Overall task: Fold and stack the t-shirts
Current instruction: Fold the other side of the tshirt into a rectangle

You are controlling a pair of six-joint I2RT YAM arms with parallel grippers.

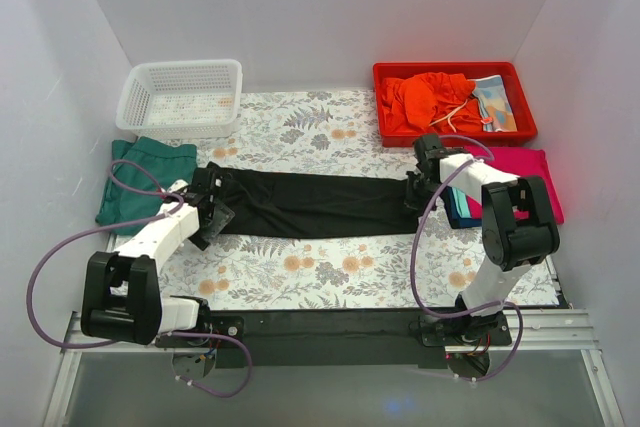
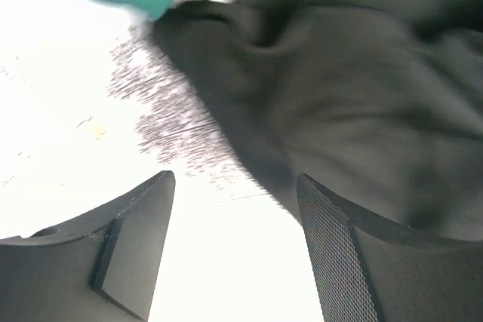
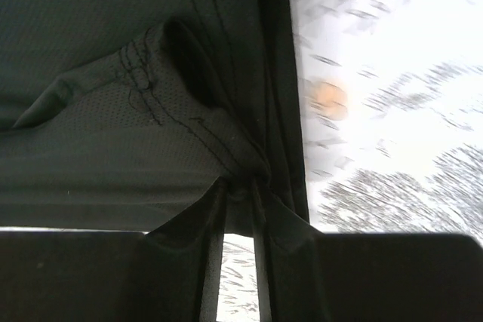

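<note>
Black shirt (image 1: pixel 305 204): lies flat across the middle of the counter (image 1: pixel 330 277), drawn out into a narrow band.
Long axis: runs left to right in the top view, with one end at each arm.
Right jaws: narrow. In the right wrist view a gathered fold of stitched hem is drawn into the slit between them. Judged a pinch on the shirt's right end.
Left jaws: wide apart, with nothing between them. In the left wrist view the shirt's edge meets the right-hand finger (image 2: pixel 377 262) and fills the upper right of the frame; bare counter shows in the gap.
Deciding relation: the loose left end lies just right of and above the left jaws' gap, so the left arm is nearer and must shift onto the cloth before closing.
Teal shirt (image 1: pixel 140 177): left edge of the counter, just beside the black shirt's left end.
Magenta shirt (image 1: pixel 530 172): right edge, below the red tray (image 1: pixel 450 68).
Risk, judged: the left jaws could catch teal cloth along with the black.
</note>
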